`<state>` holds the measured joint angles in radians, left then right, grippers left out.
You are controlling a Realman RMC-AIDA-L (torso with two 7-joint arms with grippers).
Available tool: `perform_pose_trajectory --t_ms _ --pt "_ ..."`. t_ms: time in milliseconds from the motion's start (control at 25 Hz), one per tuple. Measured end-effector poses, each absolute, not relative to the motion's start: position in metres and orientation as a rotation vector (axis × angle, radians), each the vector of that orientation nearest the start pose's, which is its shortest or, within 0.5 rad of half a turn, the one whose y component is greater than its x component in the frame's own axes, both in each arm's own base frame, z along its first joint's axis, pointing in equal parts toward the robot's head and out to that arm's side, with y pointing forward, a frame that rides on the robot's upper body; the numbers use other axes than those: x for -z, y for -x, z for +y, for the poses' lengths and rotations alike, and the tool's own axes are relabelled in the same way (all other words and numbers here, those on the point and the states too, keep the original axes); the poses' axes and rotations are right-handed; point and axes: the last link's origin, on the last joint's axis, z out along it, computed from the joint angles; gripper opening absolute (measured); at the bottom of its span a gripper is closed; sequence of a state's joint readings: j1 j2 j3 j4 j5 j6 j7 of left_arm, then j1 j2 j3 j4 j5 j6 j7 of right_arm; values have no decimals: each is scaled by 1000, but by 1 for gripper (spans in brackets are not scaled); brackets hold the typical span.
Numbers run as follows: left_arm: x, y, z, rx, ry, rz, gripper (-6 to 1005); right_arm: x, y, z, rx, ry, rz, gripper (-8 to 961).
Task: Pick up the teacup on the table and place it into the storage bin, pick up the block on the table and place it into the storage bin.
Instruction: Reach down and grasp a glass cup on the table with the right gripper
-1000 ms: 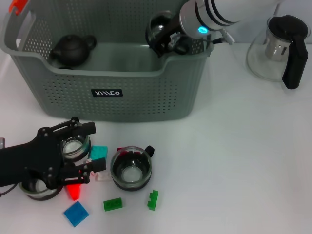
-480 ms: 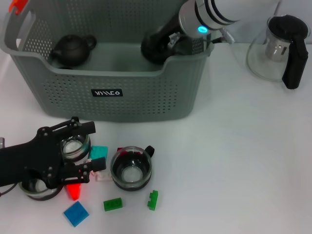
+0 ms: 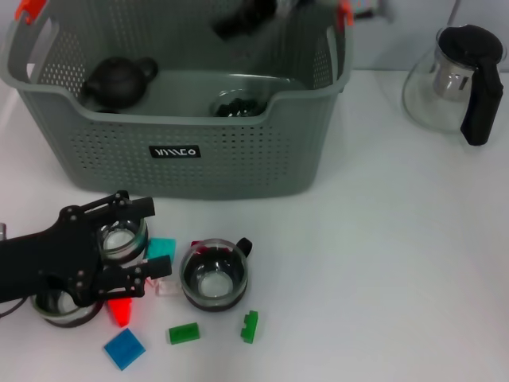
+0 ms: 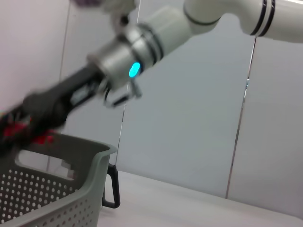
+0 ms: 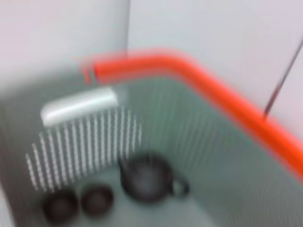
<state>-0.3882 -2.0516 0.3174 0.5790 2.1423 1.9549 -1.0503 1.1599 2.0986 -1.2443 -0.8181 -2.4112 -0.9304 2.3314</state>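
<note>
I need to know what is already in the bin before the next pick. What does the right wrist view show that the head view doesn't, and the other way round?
Only the right wrist view shows two small dark cups side by side on the bin floor.

Only the head view shows the table items: the left gripper over a teacup, another teacup, green blocks, and the glass pot.

Both show the storage bin and the dark teapot inside it.
</note>
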Motion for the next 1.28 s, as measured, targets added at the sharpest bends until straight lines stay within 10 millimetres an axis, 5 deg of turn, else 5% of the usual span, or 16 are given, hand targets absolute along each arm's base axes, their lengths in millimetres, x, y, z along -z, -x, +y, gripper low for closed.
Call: perform_pose_trajectory --t_ms 160,280,440,680,1000,1280 --pt "-34 301 247 1013 2651 -424 867 -8 -2 449 -359 2588 351 603" --pt "-35 300 248 1021 2644 -419 867 -34 -12 427 -459 2637 303 693" --pt "-35 299 250 1025 2643 -415 867 -53 -39 382 -616 2767 112 870" --pt "-38 299 251 1030 2627 -407 867 -72 -114 325 -781 2869 7 924" --pt "-40 300 252 1022 2621 -403 867 -77 -155 299 -576 2982 124 915" --pt "-56 310 239 981 2698 -393 867 -50 -154 295 -385 3153 108 907"
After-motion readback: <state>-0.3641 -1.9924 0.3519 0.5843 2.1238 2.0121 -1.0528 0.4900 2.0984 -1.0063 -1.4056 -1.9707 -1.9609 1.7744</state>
